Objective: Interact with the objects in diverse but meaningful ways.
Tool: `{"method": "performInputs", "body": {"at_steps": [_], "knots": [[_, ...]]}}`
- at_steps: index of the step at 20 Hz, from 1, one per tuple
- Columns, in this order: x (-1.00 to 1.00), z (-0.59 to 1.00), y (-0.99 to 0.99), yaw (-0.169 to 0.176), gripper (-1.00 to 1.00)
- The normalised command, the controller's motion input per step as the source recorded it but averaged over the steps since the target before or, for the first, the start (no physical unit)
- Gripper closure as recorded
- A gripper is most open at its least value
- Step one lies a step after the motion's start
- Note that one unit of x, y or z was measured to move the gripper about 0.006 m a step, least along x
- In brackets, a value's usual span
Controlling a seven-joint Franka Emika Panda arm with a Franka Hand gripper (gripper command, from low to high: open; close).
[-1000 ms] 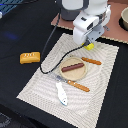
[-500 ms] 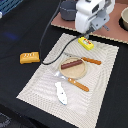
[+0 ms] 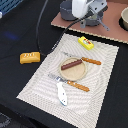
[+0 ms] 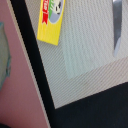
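Yellow carton point(image 3: 86, 43) has been put down on the far right of the striped mat point(image 3: 35, 90), flat and alone. The arm has been lifted away. The hand can be seen. Another toy can be picked next.

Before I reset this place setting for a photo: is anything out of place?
Yes. The orange bread loaf lies off the placemat on the dark table, to the exterior view's left. The yellow carton sits askew near the mat's far edge.

Light was even and soft; my wrist view was blurred up close, the exterior view grainy.
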Motion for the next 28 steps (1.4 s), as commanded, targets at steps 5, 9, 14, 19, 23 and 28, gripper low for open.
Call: {"method": "performInputs", "body": {"at_steps": [5,9,14,19,23,28], "knots": [[-0.66,-0.17,-0.38,0.05,-1.0],[-0.74,-0.3,-0.54,0.007,-1.0],[-0.79,-0.32,-0.61,0.0,-1.0],[-0.79,-0.29,-0.67,0.0,-1.0],[-0.79,-0.32,-0.66,0.0,-1.0],[-0.79,-0.32,-0.65,0.0,-1.0]]}}
